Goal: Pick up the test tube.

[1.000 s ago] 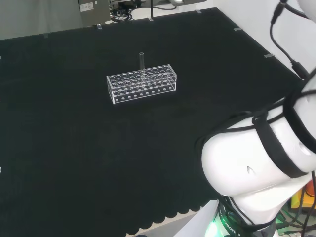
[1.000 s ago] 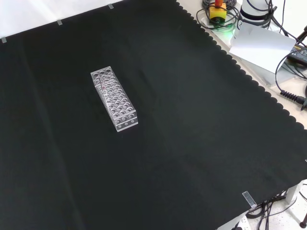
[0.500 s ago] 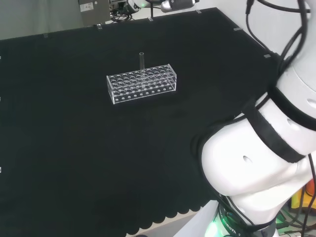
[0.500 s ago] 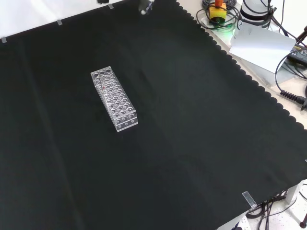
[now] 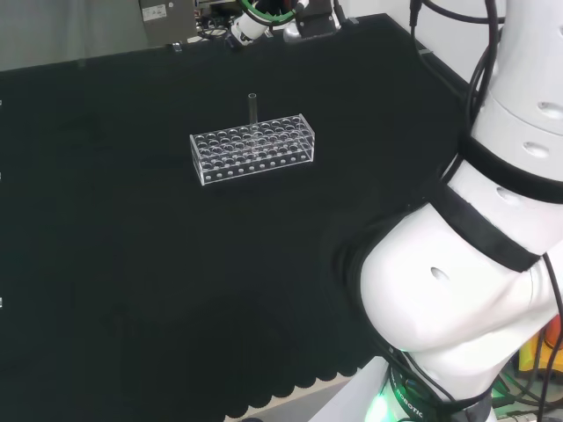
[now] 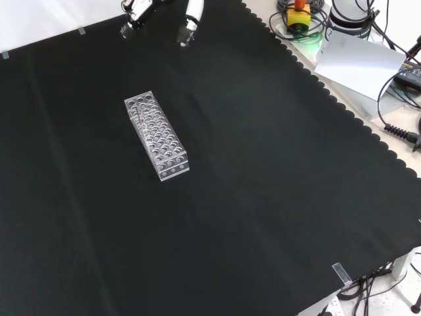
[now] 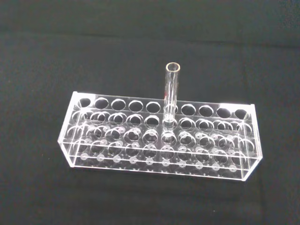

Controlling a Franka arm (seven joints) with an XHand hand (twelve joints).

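Cloth (image 5: 132, 290) of plain black covers the surface, and on it stands a clear plastic rack (image 5: 252, 147) pierced with rows of round holes, set well apart from the hand (image 5: 290, 19) and nearer the camera than it in the head view. Going from left to right in that view, the rack comes first, then the test tube (image 5: 252, 106) rising upright from a hole along the rack's far edge, then the hand hanging at the far edge of the cloth, a little to the right of the tube and beyond it. In the front view the rack (image 6: 156, 135) lies below the hand (image 6: 158, 13), which comes in at the top edge with its black and white fingers (image 6: 189, 20) hanging down and spread apart, fairly straight and holding nothing; the tube itself is hard to make out there. From the wrist, the rack (image 7: 159, 136) sits ahead of the palm with the test tube (image 7: 171, 93) standing in a hole near the middle of its length, in the row along the far side, open mouth up; the tube looks empty, and no other tube stands in the rack
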